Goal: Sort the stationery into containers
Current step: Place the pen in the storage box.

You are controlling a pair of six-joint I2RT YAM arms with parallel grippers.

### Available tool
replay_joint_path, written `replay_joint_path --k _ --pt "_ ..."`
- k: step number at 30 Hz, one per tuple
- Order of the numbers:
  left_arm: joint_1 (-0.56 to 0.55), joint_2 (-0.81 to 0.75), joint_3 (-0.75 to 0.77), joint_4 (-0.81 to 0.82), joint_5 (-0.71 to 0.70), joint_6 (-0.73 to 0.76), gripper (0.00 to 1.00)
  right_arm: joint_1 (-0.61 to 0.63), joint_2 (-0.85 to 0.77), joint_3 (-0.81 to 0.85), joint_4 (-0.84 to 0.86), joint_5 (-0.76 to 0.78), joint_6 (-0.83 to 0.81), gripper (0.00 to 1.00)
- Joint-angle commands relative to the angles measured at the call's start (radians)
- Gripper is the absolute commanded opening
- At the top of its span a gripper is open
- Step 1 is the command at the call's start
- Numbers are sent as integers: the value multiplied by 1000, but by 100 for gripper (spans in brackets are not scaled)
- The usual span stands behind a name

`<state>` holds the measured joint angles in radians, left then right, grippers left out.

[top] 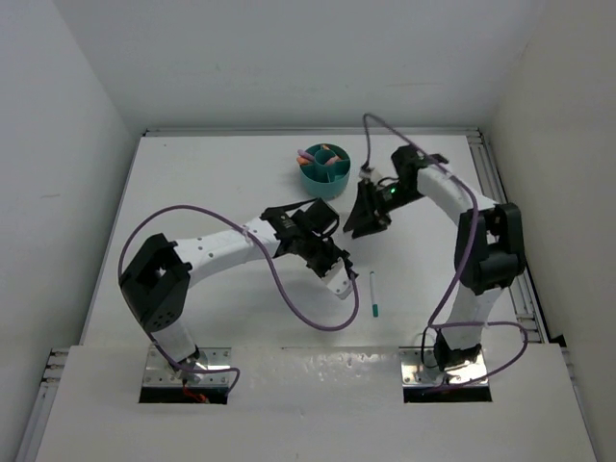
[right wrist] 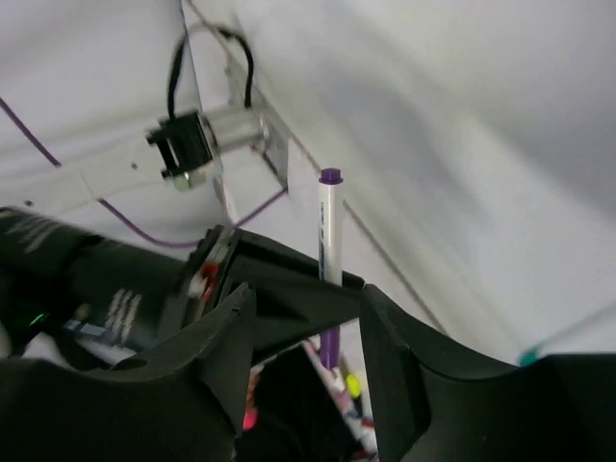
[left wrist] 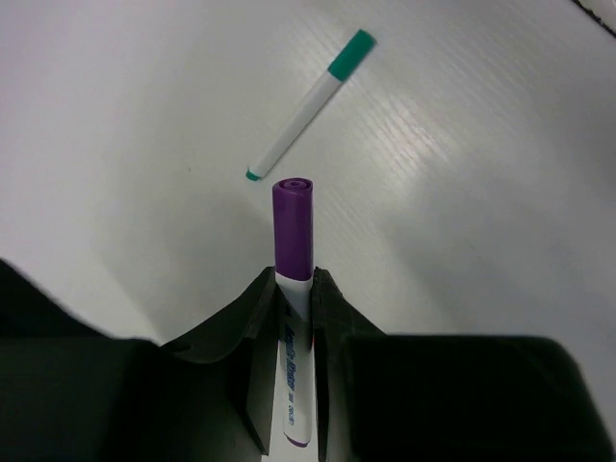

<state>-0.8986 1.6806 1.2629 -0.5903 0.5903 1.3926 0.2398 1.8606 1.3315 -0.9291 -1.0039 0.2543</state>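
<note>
My left gripper [top: 331,264] is shut on a white pen with purple ends [top: 341,282] and holds it above the table. In the left wrist view the pen [left wrist: 293,231] sticks out past the jaws [left wrist: 294,281], purple cap forward. A white pen with a teal cap [top: 372,294] lies on the table just beyond it, also seen in the left wrist view [left wrist: 306,108]. My right gripper [top: 366,219] is open and empty, between the teal cup [top: 323,170] and my left gripper. In the right wrist view its open fingers [right wrist: 236,332] frame the held purple pen [right wrist: 330,226].
The round teal cup holds several short coloured items in its compartments. Purple cables [top: 289,289] loop from both arms over the table. The table's raised metal edge [top: 500,192] runs along the right side.
</note>
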Motion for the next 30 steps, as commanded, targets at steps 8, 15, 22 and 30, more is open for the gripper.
replay_joint_path --k 8,15,22,30 --pt "210 -160 29 327 187 -1008 0 -388 -224 321 -33 211 -247 48" --pt "317 -217 -46 688 223 -1593 0 -320 -423 152 160 96 -100 58" --pt "348 -225 -40 774 236 -1753 0 -100 -503 48 438 142 130 65" --pt "345 -223 -54 788 246 -1756 0 -59 -460 72 529 140 232 59"
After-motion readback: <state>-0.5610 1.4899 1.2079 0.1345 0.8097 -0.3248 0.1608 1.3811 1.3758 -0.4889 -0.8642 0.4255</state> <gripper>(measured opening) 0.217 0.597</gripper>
